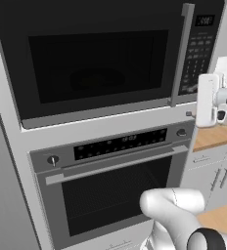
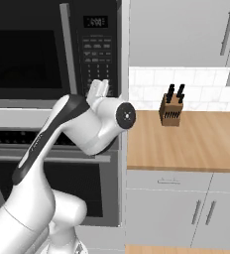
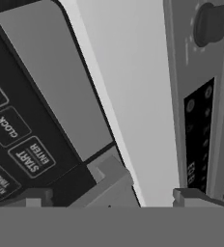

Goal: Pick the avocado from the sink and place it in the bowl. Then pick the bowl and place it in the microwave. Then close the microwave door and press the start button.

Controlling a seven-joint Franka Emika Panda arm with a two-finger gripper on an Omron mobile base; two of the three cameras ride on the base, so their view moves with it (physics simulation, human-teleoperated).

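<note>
The microwave (image 1: 101,63) is built in above an oven, and its microwave door (image 1: 96,68) with dark glass is shut, its steel handle (image 1: 181,53) upright. The black keypad (image 2: 94,52) is on the right. My gripper (image 2: 100,88) is open and empty, held close to the keypad's lower end. In the hand view the gripper (image 3: 115,198) points at the panel's lower corner and the door handle (image 3: 61,82). The START/ENTER button (image 3: 29,157) lies left of the fingertips (image 3: 34,198). The avocado, bowl and sink are hidden or out of view.
An oven (image 1: 110,195) with a long horizontal handle and knobs sits just below the microwave. To the right runs a wooden counter (image 2: 186,144) with a knife block (image 2: 170,111), white cabinets above and below. My arm (image 2: 42,149) reaches up in front of the oven.
</note>
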